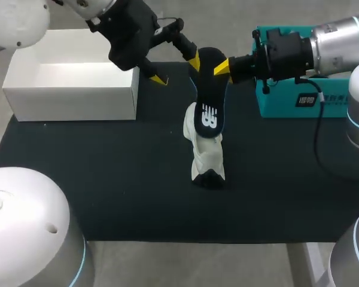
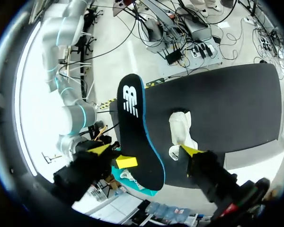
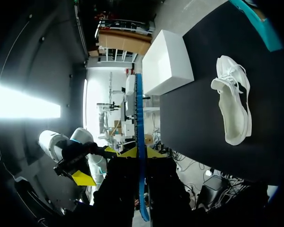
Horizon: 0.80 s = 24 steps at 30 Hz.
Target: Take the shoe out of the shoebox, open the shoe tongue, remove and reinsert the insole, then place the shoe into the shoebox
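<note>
The right tool (image 1: 222, 67) grips the insole (image 1: 210, 113) above the shoe (image 1: 207, 155) on the counter (image 1: 107, 179), while the left tool (image 1: 176, 70) stands open.

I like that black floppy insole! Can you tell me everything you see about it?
The insole is black on top, with a white logo and a blue edge. It looks thin and foam-like. It is out of the white shoe and held up in the air, pinched at one end by the right gripper.
</note>
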Available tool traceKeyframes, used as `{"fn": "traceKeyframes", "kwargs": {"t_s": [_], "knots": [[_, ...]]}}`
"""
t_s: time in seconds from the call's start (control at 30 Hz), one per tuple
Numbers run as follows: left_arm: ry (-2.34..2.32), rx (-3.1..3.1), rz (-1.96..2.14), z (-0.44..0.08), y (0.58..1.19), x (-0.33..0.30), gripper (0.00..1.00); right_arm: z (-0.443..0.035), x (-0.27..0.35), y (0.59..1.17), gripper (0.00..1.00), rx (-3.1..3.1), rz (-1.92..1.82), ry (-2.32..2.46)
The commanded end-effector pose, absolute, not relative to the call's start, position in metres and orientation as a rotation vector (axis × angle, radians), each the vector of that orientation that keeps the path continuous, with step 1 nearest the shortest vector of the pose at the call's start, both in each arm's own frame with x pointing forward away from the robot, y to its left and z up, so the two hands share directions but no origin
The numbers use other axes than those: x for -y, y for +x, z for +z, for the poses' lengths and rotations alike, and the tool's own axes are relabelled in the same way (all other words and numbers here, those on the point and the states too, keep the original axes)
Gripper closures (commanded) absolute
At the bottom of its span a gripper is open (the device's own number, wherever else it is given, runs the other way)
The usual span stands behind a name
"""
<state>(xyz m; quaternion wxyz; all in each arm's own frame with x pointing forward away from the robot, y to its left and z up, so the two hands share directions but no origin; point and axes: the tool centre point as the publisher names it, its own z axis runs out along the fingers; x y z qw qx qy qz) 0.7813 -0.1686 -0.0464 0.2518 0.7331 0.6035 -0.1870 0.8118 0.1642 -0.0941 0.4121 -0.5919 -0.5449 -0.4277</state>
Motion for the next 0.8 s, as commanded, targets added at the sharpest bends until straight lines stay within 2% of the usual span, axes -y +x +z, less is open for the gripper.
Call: {"fn": "traceKeyframes", "kwargs": {"t_s": [0.03,0.4,0.8], "knots": [[2.193,-1.798,-0.308,-0.028,0.799,0.177,0.00,-0.096,-0.171,0.817,1.00,1.373,-1.075,-1.488],[2.328,-1.838,-0.124,-0.007,0.830,0.185,0.00,-0.099,-0.175,0.819,1.00,1.356,-1.092,-1.482],[2.332,-1.914,-0.109,0.003,0.834,0.197,0.00,-0.099,-0.175,0.829,1.00,1.308,-1.145,-1.499]]}}
